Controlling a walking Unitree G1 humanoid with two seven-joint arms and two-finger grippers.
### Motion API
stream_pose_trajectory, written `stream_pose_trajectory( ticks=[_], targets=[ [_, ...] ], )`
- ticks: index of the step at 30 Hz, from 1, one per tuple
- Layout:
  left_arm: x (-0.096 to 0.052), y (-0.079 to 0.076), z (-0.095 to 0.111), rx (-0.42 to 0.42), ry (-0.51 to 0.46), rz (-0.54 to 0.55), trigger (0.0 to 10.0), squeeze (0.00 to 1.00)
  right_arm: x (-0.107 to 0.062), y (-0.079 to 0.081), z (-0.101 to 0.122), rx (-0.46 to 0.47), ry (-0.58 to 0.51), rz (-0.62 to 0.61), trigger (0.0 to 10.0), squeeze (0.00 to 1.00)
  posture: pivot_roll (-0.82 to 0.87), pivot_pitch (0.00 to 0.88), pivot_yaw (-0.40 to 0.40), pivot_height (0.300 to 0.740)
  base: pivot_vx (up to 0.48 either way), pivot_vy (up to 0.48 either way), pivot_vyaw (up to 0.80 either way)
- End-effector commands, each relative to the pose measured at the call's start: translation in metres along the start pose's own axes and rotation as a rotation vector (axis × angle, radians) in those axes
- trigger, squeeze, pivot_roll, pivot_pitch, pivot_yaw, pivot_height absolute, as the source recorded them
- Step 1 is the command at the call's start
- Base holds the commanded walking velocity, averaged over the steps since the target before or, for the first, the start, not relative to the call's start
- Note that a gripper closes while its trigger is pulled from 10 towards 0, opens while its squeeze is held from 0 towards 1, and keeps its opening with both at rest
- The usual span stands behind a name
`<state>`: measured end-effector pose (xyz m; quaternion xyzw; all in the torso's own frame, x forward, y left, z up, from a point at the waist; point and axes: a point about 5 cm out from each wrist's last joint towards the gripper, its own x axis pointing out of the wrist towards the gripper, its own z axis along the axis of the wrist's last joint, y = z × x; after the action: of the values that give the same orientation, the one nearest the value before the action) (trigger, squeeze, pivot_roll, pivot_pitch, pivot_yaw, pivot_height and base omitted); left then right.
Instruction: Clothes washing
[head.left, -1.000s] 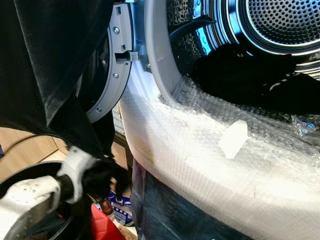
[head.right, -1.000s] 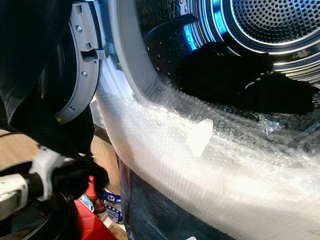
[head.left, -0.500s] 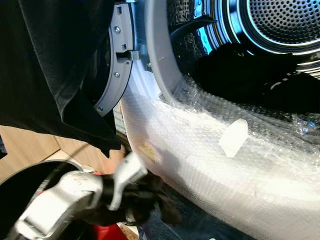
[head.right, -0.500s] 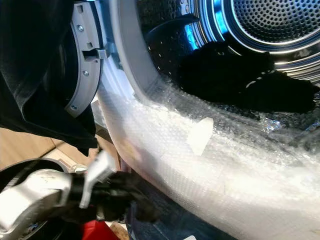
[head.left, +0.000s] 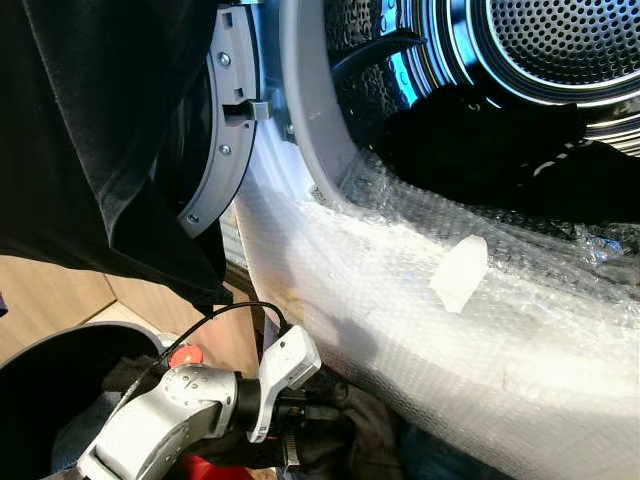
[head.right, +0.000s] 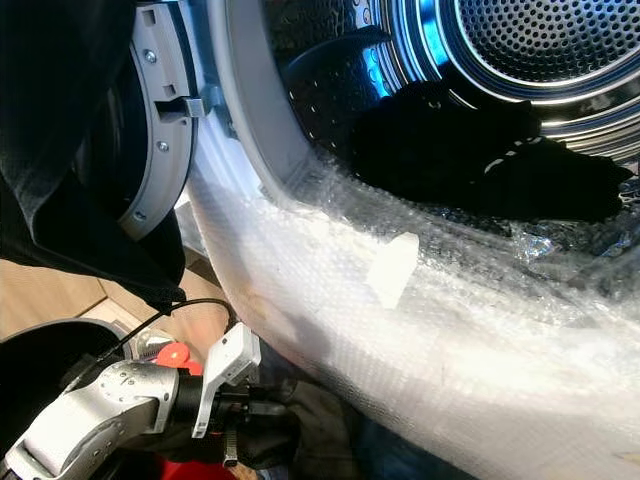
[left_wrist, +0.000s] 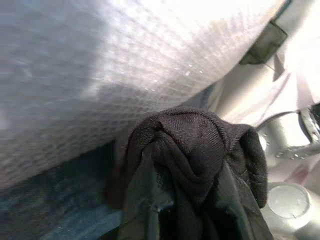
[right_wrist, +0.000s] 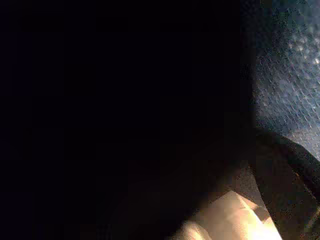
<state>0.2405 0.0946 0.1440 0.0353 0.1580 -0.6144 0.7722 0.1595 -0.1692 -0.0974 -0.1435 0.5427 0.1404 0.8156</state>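
Observation:
My left gripper (head.left: 322, 440) is low at the front of the washing machine, shut on a bunched dark garment (left_wrist: 192, 150). In the left wrist view the cloth bulges out between the two fingers (left_wrist: 137, 205), close under the bubble-wrapped front of the machine. The drum (head.left: 560, 40) is open, and black clothes (head.left: 490, 150) lie inside at its bottom. A large black garment (head.left: 100, 130) hangs at the left, in front of the open door (head.left: 225, 130). The right wrist view is very dark, with a blue speckled surface (right_wrist: 287, 65) at one edge.
Bubble wrap (head.left: 450, 340) covers the machine's front and lower rim, with a white tape tab (head.left: 458, 272) on it. A round black basket (head.left: 40, 370) stands at the lower left beside my left arm. A wooden floor (head.left: 50, 290) shows behind it.
My left arm has swung from the basket at the lower left toward the right, carrying the dark garment under the machine's front. The view has shifted slightly.

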Motion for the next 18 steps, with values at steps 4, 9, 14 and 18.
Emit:
stream_pose_trajectory(
  ticks=[4,9,14,18],
  targets=[
    [-0.008,0.008,-0.01,-0.017,0.008,0.072,0.0,0.0,0.0,-0.002,0.002,0.018,-0.012,-0.008,10.0,0.0,0.04,0.0,-0.012,0.74,0.0,0.0,0.0],
    [0.006,0.004,-0.023,0.048,0.14,0.031,0.0,0.0,0.0,-0.001,0.004,0.015,-0.015,-0.004,10.0,0.0,0.05,0.0,-0.012,0.74,0.0,0.0,0.0],
    [0.045,-0.014,0.008,0.161,0.077,-0.153,0.0,0.0,0.001,0.002,0.006,0.016,-0.018,-0.002,10.0,0.0,0.04,0.0,-0.009,0.74,0.0,0.0,0.0],
    [0.067,-0.028,0.01,0.198,0.082,-0.266,0.0,0.0,0.001,0.003,0.007,0.03,-0.025,-0.002,10.0,0.0,0.02,0.0,-0.001,0.74,0.0,0.0,0.0]
  ],
)
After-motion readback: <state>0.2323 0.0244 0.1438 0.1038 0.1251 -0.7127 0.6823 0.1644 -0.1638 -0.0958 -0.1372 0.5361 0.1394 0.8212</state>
